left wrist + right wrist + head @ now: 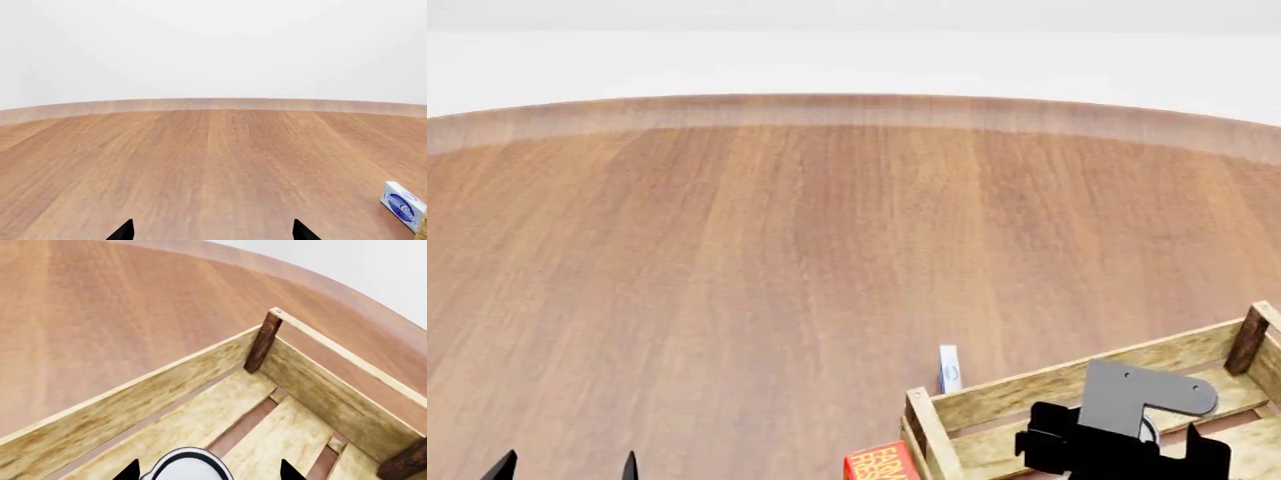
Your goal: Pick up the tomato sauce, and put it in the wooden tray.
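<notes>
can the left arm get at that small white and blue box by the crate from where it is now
Probably yes: the left gripper faces bare table, and the white and blue box lies off to one side with nothing between, just outside the wooden tray.

Wood-grain table [761, 250], wooden tray [1054, 385], white-and-blue carton [949, 368] lying flat beside it, red box [878, 464]

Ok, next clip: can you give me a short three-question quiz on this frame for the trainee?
1. True or false: the left claw is gripping a can.
2. In its wrist view, the right claw hangs over: A) bare tabletop, B) the inside of the wooden tray, C) a ketchup bottle.
3. Fill in: the white box lying outside the tray has ____ print.

Key: 1 false, its fingers are spread with nothing between them. 2 B. 3 blue.
</notes>
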You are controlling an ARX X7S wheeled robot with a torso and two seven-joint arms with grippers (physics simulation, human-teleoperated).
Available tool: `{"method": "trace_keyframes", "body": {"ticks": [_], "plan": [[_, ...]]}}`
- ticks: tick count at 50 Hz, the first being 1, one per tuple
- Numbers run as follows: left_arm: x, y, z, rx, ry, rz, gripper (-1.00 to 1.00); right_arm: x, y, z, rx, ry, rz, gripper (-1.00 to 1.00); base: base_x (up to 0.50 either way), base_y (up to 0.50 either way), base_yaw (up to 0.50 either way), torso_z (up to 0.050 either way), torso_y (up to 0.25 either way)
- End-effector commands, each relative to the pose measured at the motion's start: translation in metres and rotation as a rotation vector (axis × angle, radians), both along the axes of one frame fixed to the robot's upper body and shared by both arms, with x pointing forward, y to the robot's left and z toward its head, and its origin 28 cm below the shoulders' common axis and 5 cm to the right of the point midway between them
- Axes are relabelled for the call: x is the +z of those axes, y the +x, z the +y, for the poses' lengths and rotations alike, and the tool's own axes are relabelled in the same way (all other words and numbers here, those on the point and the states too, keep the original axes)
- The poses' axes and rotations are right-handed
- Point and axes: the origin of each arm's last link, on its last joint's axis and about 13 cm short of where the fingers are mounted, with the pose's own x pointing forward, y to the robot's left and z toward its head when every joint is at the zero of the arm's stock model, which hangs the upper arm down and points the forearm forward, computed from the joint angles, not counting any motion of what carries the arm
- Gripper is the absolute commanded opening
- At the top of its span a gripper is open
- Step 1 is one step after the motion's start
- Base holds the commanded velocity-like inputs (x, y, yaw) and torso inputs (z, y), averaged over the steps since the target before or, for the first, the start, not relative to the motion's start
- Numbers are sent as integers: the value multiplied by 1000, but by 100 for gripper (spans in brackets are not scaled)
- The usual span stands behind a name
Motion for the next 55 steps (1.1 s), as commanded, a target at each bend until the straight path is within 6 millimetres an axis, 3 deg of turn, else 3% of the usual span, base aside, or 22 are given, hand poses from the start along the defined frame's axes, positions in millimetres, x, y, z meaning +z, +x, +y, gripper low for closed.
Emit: {"method": "trace_keyframes", "body": {"ticks": [1,27,55], "plan": [[0,0,0,0,0,0,100,0,0,-1,7,-2,7,100,0,0,0,0,0],[1,0,0,-3,1,1,100,1,1,-1,9,5,2,100,0,0,0,0,0],[0,1,0,-4,0,2,100,9,8,2,101,-42,-135,100,0,0,0,0,0]]}}
